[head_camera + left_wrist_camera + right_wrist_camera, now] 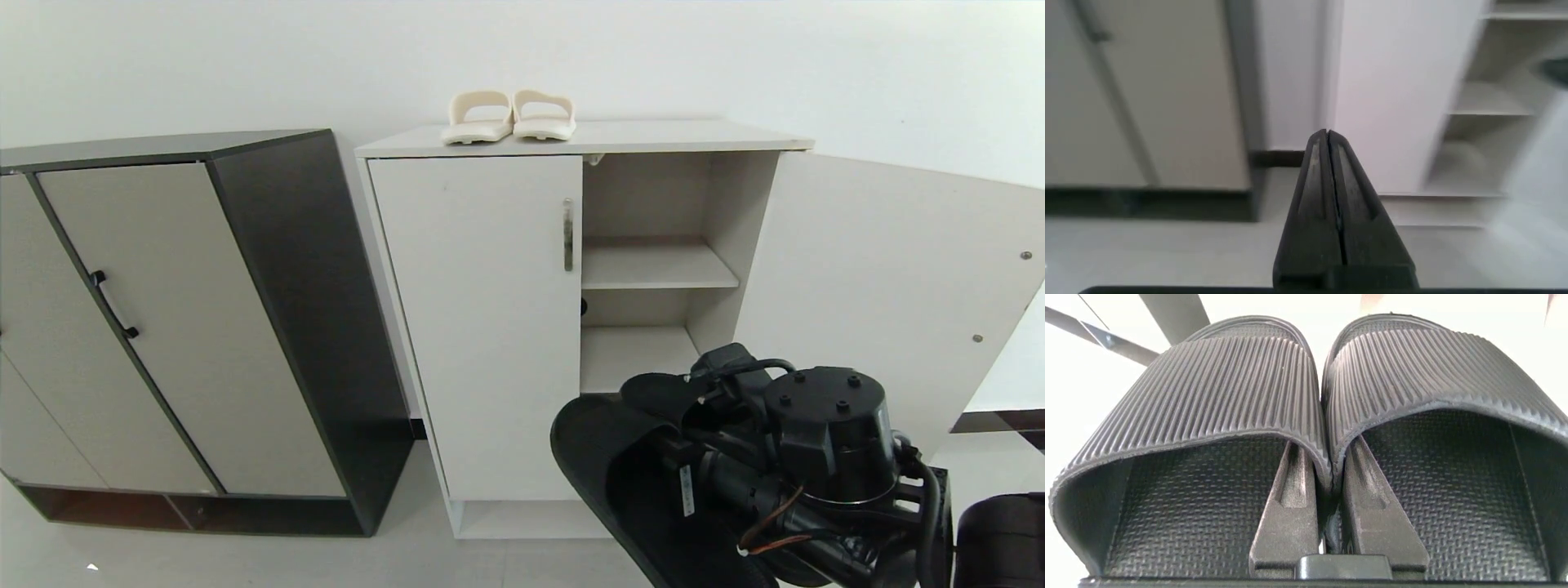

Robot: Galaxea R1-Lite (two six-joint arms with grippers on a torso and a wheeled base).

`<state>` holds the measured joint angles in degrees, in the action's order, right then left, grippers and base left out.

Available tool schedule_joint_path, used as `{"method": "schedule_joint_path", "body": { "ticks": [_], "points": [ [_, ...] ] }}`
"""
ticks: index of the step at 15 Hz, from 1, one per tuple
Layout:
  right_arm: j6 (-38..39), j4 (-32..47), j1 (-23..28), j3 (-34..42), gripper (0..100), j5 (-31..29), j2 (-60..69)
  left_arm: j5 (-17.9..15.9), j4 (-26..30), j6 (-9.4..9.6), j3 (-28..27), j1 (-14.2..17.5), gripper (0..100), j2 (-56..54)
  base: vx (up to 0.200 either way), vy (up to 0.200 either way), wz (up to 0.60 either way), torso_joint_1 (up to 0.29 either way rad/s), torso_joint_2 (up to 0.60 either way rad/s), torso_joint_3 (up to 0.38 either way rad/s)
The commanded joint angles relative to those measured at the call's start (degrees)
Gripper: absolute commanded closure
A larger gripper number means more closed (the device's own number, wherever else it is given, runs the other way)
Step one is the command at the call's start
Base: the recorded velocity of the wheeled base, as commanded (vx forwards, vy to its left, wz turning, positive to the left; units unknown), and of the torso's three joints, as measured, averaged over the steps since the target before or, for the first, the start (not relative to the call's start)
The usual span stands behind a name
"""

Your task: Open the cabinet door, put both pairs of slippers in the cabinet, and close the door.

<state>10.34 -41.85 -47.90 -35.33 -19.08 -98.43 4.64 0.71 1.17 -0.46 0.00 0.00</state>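
The right gripper (1325, 469) clamps both black ribbed rubber slippers (620, 465) (inner sides pinched) before the white wooden cabinet's (478, 327) open right half; the left gripper (1328, 140) is closed.

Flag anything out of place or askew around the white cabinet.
The cream slippers sit on top of the white cabinet, not on its shelves, neatly side by side. Its right door stands wide open. The black slippers hang pinched together in the right gripper. Nothing looks spilled or damaged.
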Motion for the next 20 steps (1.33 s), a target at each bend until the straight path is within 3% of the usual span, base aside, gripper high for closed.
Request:
{"method": "schedule_joint_path", "body": {
  "ticks": [1, 3, 6, 9, 11, 15, 20],
  "points": [
    [-0.3, -0.1, -0.6, 0.6, 100, -0.1, 0.2, -10.1, -0.7, 2.52, 0.5, 0.0, 100, 0.2, 0.000, 0.000, 0.00, 0.000, 0.00, 0.000],
    [-0.4, -1.5, -1.0, 0.3, 100, -0.3, 0.4, -6.8, -0.7, 2.52, 0.5, 0.0, 100, 0.1, 0.000, 0.000, 0.00, 0.000, 0.00, 0.000],
    [-0.1, -1.7, -0.8, -4.0, 100, -2.0, -0.9, -6.0, -0.7, -0.91, 0.5, -0.1, 100, 0.1, 0.000, 0.000, 0.00, 0.000, 0.00, 0.000],
    [0.5, -0.2, -0.8, -10.0, 100, -11.6, -6.1, -6.0, -0.7, -0.82, 0.5, 0.0, 100, 0.2, 0.000, -0.133, 0.00, 0.000, 0.00, 0.000],
    [1.4, -0.2, -0.4, -11.3, 100, -14.8, -8.4, -5.9, -0.7, -0.82, 0.5, 0.0, 100, 0.2, 0.000, -0.200, 0.00, -0.002, 0.00, 0.002],
    [1.6, -0.4, -0.2, -11.3, 100, -14.8, -10.8, -6.0, -0.7, -0.82, 0.5, -0.1, 100, 0.2, 0.000, -0.200, 0.00, 0.004, 0.00, 0.001],
    [3.6, -1.2, 1.8, -12.3, 100, -14.8, -15.3, -5.8, -0.7, -1.17, 0.5, 0.0, 100, 0.1, 0.000, 0.000, 0.00, 0.000, 0.00, 0.000]
  ]
}}
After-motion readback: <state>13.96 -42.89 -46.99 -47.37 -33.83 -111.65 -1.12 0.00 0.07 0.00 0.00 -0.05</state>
